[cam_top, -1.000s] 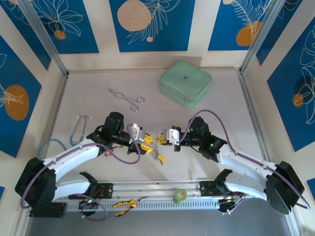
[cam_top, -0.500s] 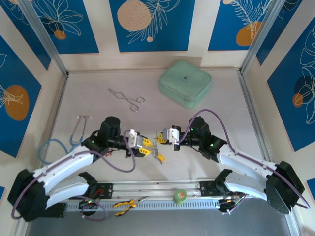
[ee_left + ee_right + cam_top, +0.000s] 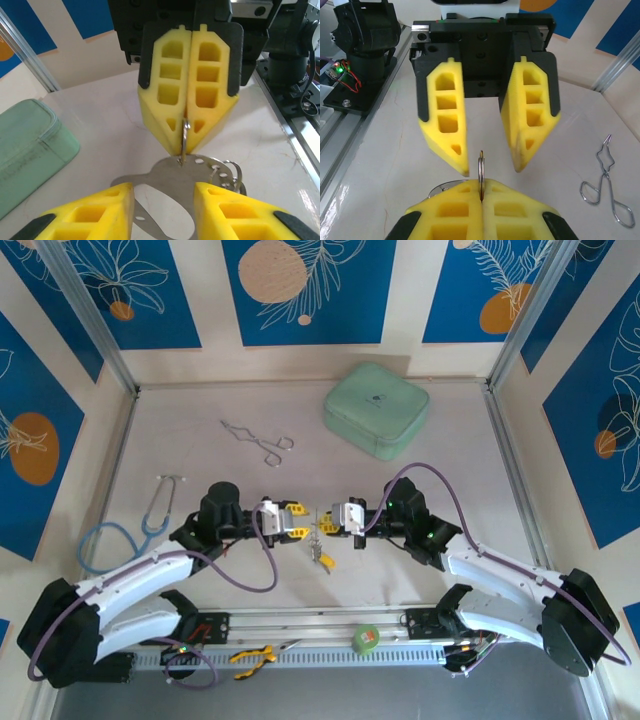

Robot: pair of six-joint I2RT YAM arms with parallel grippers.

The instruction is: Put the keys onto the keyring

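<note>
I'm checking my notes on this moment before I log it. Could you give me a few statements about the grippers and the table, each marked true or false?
1. The right gripper is shut on the keyring. True.
2. The left gripper is clamped on the keyring too. False: its jaws stand open, one finger on either side of the ring.
3. The forceps lie on the table, apart from both grippers. True.
4. The green case sits between the two grippers. False: it lies at the far side of the table.
5. The stethoscope lies on the right side. False: it is on the left.
</note>
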